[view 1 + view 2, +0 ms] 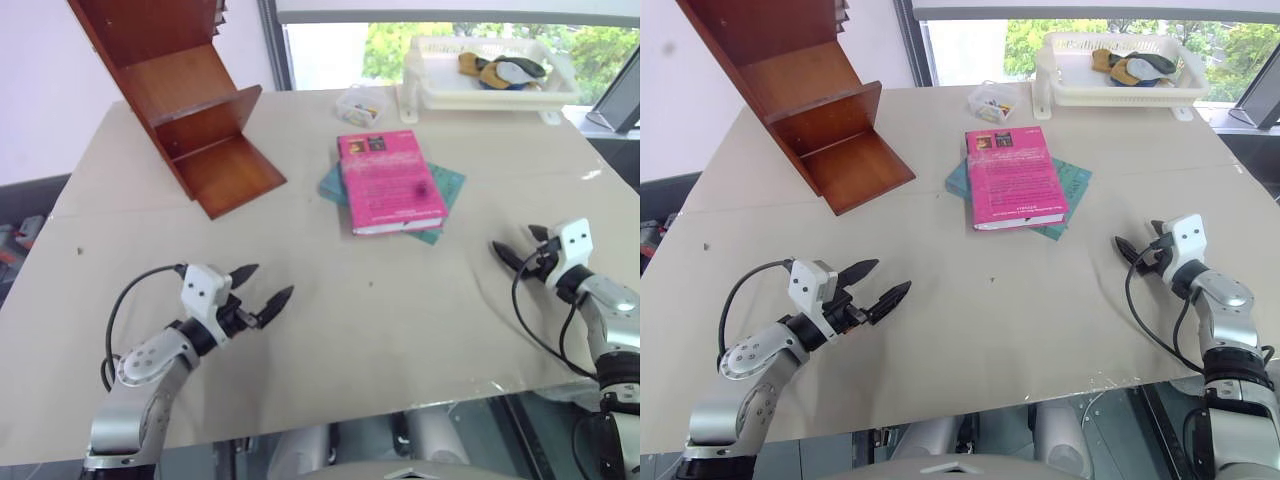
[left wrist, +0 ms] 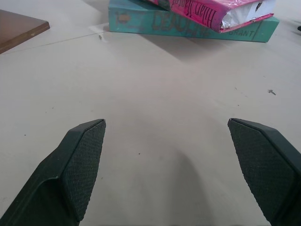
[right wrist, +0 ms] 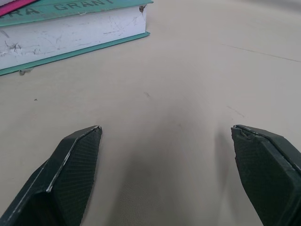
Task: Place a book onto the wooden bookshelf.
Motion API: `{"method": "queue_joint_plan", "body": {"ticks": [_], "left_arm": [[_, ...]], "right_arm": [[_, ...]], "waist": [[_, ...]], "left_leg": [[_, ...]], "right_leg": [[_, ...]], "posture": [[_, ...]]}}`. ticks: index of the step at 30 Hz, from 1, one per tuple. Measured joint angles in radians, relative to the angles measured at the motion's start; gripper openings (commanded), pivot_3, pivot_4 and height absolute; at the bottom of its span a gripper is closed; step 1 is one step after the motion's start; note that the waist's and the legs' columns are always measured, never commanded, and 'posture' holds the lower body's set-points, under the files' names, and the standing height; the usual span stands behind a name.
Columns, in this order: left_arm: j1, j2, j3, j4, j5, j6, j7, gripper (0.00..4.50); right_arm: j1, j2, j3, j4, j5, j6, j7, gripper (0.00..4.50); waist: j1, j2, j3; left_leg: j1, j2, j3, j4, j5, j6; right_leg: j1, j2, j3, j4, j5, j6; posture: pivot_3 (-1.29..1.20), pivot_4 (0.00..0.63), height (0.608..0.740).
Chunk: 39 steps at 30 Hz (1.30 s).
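Since the pink book (image 1: 390, 182) lies flat on top of a teal book (image 1: 443, 186) in the middle of the desk (image 1: 330, 330), the task looks barely begun: nothing has been lifted, and picking up, carrying and shelving are all left. From the left eye, the wooden bookshelf (image 1: 185, 100) stands at the far left of the desk, well apart from the book, and the 2 compartments whose inside can be seen hold nothing. The left pincer (image 1: 262, 292) hangs near the front edge with its fingers spread and empty; the right pincer (image 1: 520, 252) sits at the right side, also released. Behind the books, a small clear tub (image 1: 361, 103) holds small bits too tiny to name, and a white basket (image 1: 490, 88) carries some dark and yellow items.

From the left wrist, both fingers (image 2: 84, 160) stand wide over bare desk, the 2 stacked books ahead and a corner of the shelf's board beside them.

From the right wrist, the fingers (image 3: 75, 169) are likewise apart, gripping nothing, the teal book's white page edge near.
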Motion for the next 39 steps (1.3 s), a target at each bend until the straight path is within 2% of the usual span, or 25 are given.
{"method": "queue_joint_plan", "body": {"ticks": [2, 5, 8, 31, 39], "left_arm": [[0.003, 0.000, 0.001, -0.001, 0.000, 0.000, 0.002, 4.46], [0.040, -0.001, 0.003, -0.032, 0.001, 0.000, 0.013, 4.46], [0.041, -0.001, 0.004, -0.038, 0.001, 0.000, 0.020, 4.46], [0.017, 0.000, 0.003, -0.037, 0.000, 0.000, 0.005, 4.46], [0.005, 0.034, 0.044, -0.014, -0.010, -0.021, -0.032, 4.46]], "right_arm": [[0.000, 0.000, 0.000, -0.002, 0.009, 0.007, 0.015, 4.50], [0.040, -0.005, 0.000, -0.087, 0.093, 0.092, 0.150, 4.50], [0.055, -0.008, 0.002, -0.123, 0.108, 0.131, 0.184, 4.50], [0.082, -0.018, 0.002, -0.175, 0.106, 0.159, 0.153, 4.50], [0.070, 0.033, 0.048, -0.214, 0.102, 0.192, 0.166, 4.50]], "waist": [[0.000, 0.000, 0.000], [0.001, 0.000, 0.000], [0.002, 0.000, 0.000], [0.002, 0.000, 0.000], [0.001, 0.000, 0.000]], "left_leg": [[0.000, 0.000, 0.000, 0.000, 0.000, 0.000], [-0.001, 0.000, -0.001, -0.001, 0.000, 0.000], [0.000, 0.000, -0.001, 0.000, 0.000, 0.000], [0.000, 0.000, -0.001, 0.000, 0.000, 0.000], [0.000, 0.000, -0.001, 0.000, 0.000, 0.000]], "right_leg": [[0.000, 0.000, 0.000, 0.000, 0.000, 0.000], [0.000, -0.001, 0.000, -0.001, 0.000, 0.000], [0.000, -0.001, 0.000, -0.001, 0.000, 0.000], [0.000, -0.001, -0.001, -0.001, 0.000, 0.000], [0.000, 0.000, -0.001, 0.000, 0.000, 0.000]], "posture": [[0.00, 0.150, 0.740], [0.00, 0.150, 0.740], [0.00, 0.150, 0.740], [0.00, 0.150, 0.740], [0.00, 0.150, 0.740]]}}
